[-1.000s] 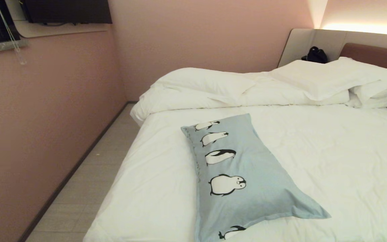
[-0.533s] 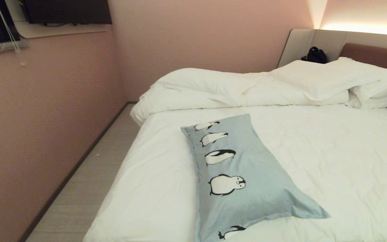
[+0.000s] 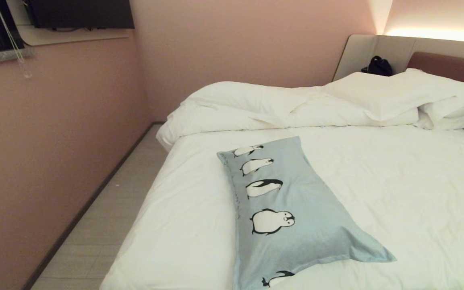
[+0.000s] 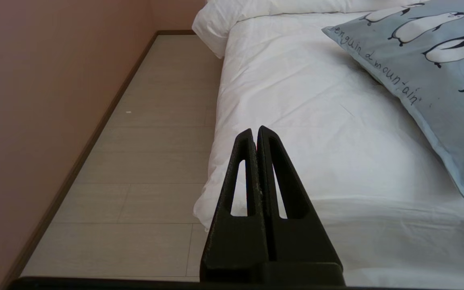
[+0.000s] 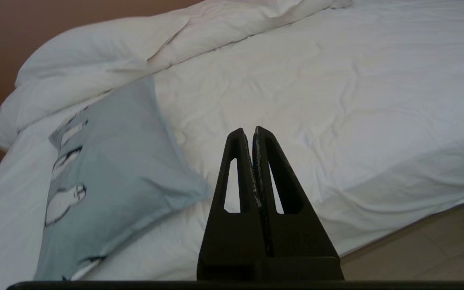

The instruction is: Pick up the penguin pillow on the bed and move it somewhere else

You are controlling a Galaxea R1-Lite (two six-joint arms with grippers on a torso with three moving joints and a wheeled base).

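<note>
Penguin pillow (image 3: 296, 213): soft blue-grey fabric rectangle, flat on the bed (image 3: 397, 193), rumpled white sheet, near its foot. Left end effector (image 4: 256, 135) and right end effector (image 5: 247, 135) closed, empty, off the bed's edge. Pillow unmoved from a second ago.

One piece of writing can be read — dark handwritten script along the left edge of the penguin pillow (image 4: 425, 68), spelling "penguin & mountain" in the left wrist view. In the head view the same line is only a thin dark trace — too small to read.
</note>
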